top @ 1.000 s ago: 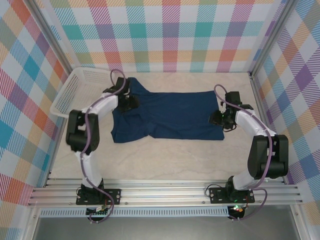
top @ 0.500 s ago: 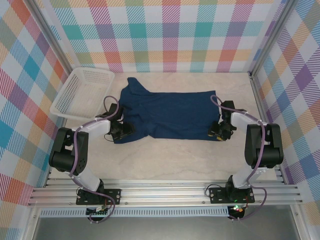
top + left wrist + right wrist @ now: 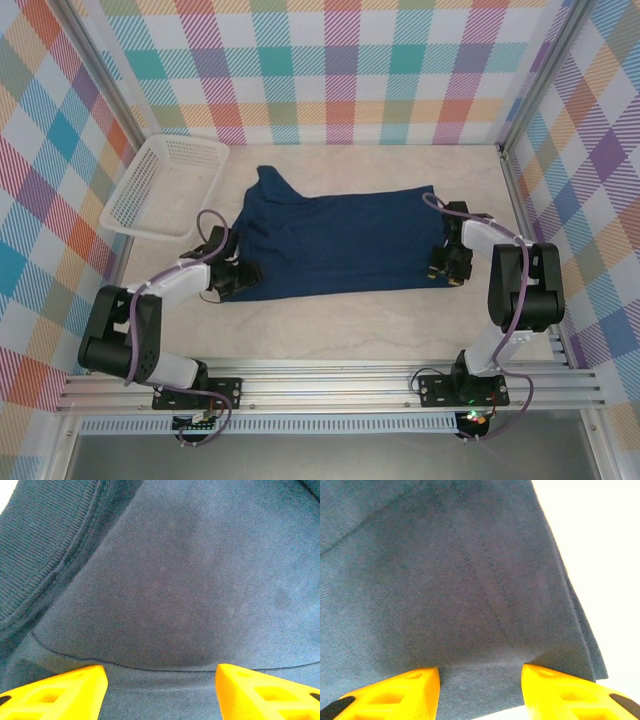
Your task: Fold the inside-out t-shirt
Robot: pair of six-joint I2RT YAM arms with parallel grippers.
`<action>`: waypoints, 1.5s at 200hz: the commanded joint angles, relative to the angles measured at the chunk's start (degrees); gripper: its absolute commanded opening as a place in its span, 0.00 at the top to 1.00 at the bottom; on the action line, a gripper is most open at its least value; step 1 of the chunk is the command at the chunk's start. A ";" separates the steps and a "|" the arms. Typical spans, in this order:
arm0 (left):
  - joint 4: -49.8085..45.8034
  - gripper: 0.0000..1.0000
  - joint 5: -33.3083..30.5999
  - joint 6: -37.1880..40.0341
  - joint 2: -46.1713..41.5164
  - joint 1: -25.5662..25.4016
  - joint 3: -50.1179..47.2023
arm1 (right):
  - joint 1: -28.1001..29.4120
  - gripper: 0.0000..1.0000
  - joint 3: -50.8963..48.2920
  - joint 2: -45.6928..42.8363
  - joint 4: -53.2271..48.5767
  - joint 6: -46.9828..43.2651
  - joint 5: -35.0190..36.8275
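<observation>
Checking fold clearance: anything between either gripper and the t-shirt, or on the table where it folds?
Nothing visible. The left gripper and right gripper sit at the near corners of the t-shirt, with fabric directly between their jaws. The white basket stands at the far left, apart from the shirt.

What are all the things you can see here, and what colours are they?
t-shirt: one, dark navy blue, spread flat in the middle of the table
basket: one, white, far left corner of the table
table: one, pale wood colour, under everything
walls: three, colourful checks, left, back and right
rail: one, silver metal, along the near edge
arms: two, black and white, bolted to the rail
left gripper: one, yellow fingers apart, at the t-shirt's near left corner
right gripper: one, yellow fingers apart, at the t-shirt's near right corner
</observation>
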 commanded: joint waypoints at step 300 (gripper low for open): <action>-4.53 0.50 9.72 9.35 31.51 -4.37 39.80 | 14.26 0.51 3.78 -3.01 13.89 2.47 -15.64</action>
